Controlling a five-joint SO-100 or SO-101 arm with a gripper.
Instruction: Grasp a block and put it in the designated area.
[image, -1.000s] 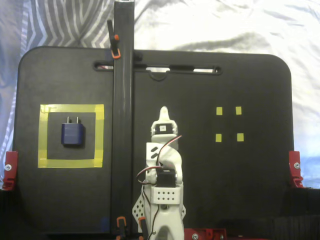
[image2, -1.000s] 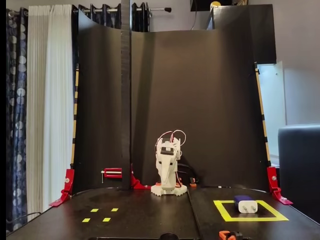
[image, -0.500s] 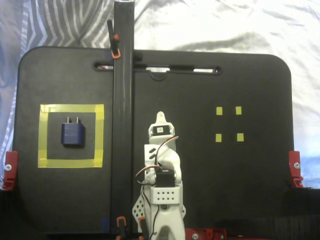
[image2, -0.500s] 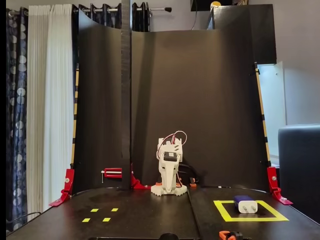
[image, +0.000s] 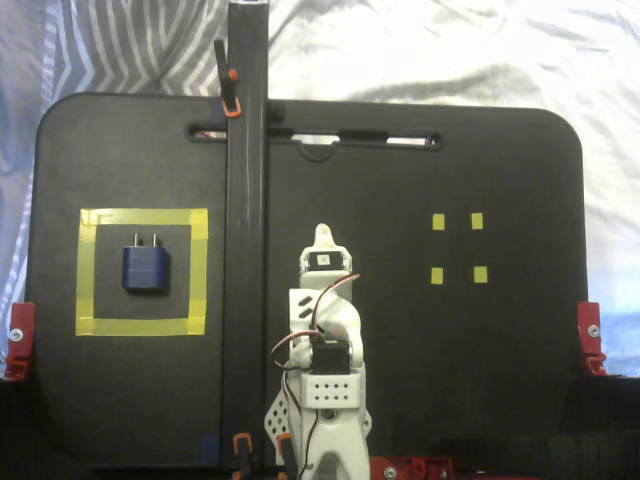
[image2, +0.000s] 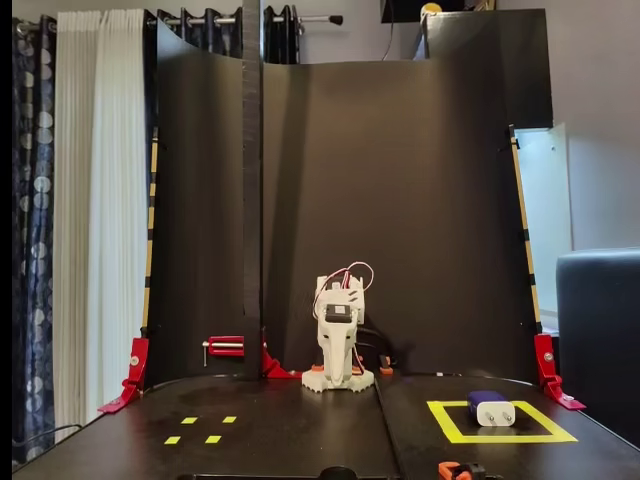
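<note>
Block (image: 146, 268) lies flat inside the yellow-taped designated area (image: 199, 270) — prongs toward the far edge. We judge it rigid, light, smooth-sided; pinch across the body, not the prongs. Gripper (image: 322, 236) at centre — closed and empty.

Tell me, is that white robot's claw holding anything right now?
Nothing is held. The claw points forward and down in front of the arm, far from the block, which lies alone inside the yellow tape square.

One fixed view looks straight down; another, apparently low, faces the arm (image2: 338, 345) frontally.
</note>
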